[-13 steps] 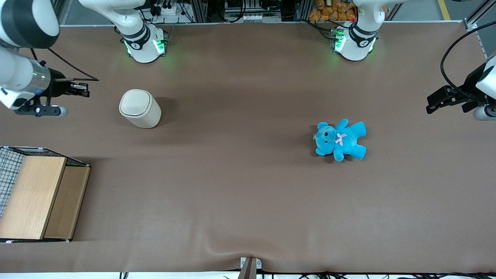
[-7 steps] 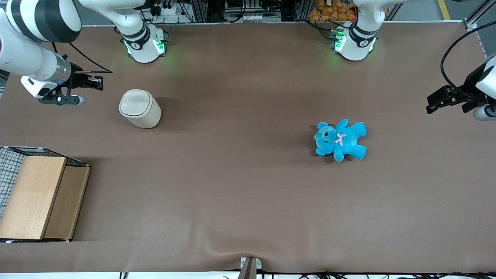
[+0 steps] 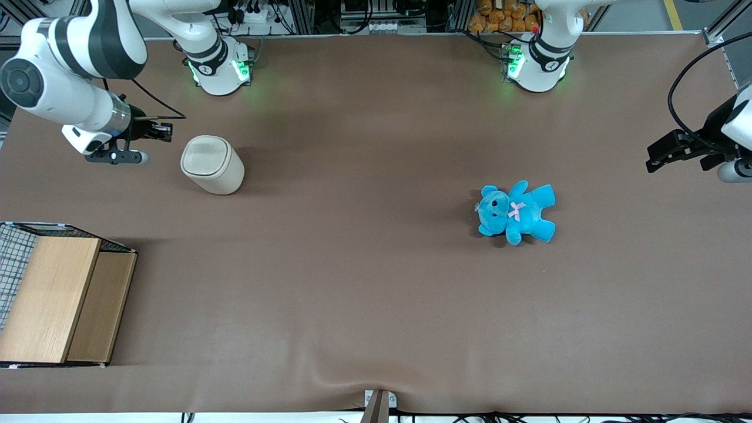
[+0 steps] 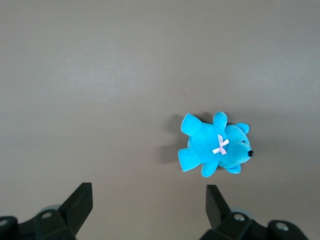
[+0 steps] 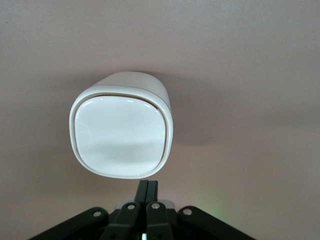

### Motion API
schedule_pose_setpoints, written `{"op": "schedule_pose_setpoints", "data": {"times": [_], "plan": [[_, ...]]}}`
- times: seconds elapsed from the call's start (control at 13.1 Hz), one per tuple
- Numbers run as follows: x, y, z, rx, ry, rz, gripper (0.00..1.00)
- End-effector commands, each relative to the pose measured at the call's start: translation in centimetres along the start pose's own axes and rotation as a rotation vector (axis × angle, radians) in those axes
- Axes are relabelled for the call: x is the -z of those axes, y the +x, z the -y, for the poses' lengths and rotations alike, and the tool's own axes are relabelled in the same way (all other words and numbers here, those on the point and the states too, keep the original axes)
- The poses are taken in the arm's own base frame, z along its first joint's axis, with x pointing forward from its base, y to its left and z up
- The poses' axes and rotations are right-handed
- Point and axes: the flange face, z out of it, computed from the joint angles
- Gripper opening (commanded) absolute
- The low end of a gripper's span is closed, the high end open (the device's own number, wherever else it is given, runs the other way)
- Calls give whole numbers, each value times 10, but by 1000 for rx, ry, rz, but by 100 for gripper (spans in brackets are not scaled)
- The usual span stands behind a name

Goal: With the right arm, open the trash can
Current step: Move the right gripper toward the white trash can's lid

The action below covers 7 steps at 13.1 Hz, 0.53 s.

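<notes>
Closing in over the last second, the right arm's gripper (image 3: 161, 130), fingers pressed together, now hangs just beside the upright trash can (image 3: 211, 164) near the working arm's base, its lid (image 5: 122, 134) not yet opened, so pressing looks imminent.

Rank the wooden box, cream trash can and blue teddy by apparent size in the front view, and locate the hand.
1. Wooden mesh-sided box.
2. Blue plush teddy and cream plastic trash can look alike.
The black hand, shut, sits beside the can.
</notes>
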Motion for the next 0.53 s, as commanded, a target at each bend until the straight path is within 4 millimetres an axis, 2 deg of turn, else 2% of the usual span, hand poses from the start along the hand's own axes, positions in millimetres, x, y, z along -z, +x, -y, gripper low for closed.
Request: {"op": "schedule_pose_setpoints", "data": {"times": [0.0,0.15,0.46], "plan": [[-25,-4,0,-15,7,-42,0],[-41,1,0,-18,5,-43,0],[-60,6,1,-15,-1,-15,0]]}}
